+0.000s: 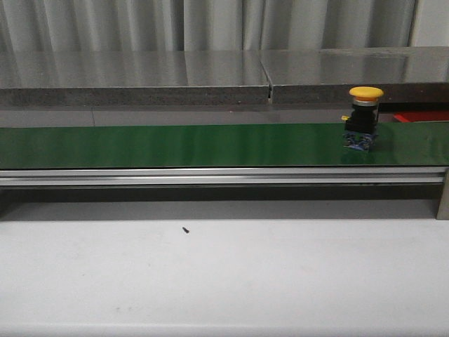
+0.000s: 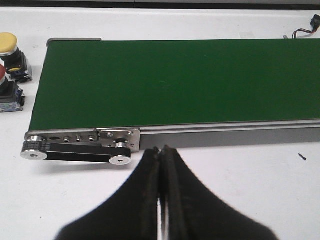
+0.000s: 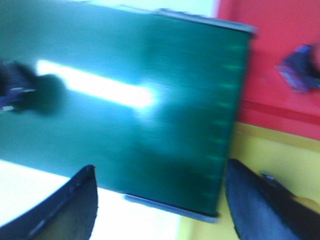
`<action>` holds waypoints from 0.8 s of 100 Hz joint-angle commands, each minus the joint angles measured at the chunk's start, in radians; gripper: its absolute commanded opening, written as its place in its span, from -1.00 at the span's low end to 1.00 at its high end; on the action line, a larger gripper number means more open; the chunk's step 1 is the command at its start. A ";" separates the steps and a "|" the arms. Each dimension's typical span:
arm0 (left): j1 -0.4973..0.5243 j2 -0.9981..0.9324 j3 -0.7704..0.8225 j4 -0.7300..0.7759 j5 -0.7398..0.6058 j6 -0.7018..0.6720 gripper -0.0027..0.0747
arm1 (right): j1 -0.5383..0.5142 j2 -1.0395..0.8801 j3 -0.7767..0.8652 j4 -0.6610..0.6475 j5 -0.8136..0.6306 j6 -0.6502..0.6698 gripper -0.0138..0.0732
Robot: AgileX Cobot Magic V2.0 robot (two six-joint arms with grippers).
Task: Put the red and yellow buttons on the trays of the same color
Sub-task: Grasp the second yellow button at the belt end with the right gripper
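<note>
Front view showed a yellow button (image 1: 365, 119) standing upright on the green conveyor belt (image 1: 175, 144) at the right of the frame, its yellow cap above a dark body, with a sliver of a red tray (image 1: 421, 116) just behind and to the right of it. A tiny dark speck (image 1: 186, 229) lay on the white table (image 1: 224, 274) below the belt's metal rail, left of centre; neither arm appeared in that picture. From the left wrist view, the left gripper (image 2: 161, 152) sat at bottom centre with its two black fingers pressed together, clenched on nothing, over the table beside the belt's end roller and pulley (image 2: 75, 152). At the far left edge of that frame two more buttons stood on the table just off the belt end: a yellow-capped one (image 2: 12, 50) above a red-capped one (image 2: 7, 90), which was partly cut off by the frame. The right wrist view was blurred; the right gripper (image 3: 160, 200) had its fingers spread wide apart, released and empty, over the belt's other end, with the red tray at upper right, a yellow tray (image 3: 280, 150) below it, and a dark, indistinct object (image 3: 300, 67) on the red tray.
</note>
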 commanded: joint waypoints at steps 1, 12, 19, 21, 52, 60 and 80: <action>-0.006 -0.002 -0.027 -0.025 -0.047 0.000 -0.98 | 0.056 -0.051 -0.029 0.010 -0.015 -0.018 0.55; -0.006 -0.002 -0.027 -0.025 -0.045 0.000 -0.98 | 0.124 -0.051 -0.029 -0.023 -0.021 -0.018 0.55; -0.006 -0.002 -0.027 -0.025 -0.045 0.000 -0.98 | 0.148 -0.049 -0.029 -0.025 -0.021 -0.018 0.55; -0.006 -0.002 -0.027 -0.025 -0.045 0.000 -0.98 | 0.154 -0.049 -0.029 -0.025 -0.021 -0.018 0.55; -0.006 -0.002 -0.027 -0.031 -0.045 0.000 -0.98 | 0.184 -0.003 -0.032 -0.023 -0.088 -0.035 0.55; -0.006 -0.002 -0.027 -0.040 -0.045 0.000 -0.98 | 0.184 0.012 -0.032 -0.023 -0.112 -0.035 0.52; -0.006 -0.002 -0.027 -0.040 -0.045 0.000 -0.98 | 0.181 0.054 -0.040 -0.025 -0.127 -0.033 -0.03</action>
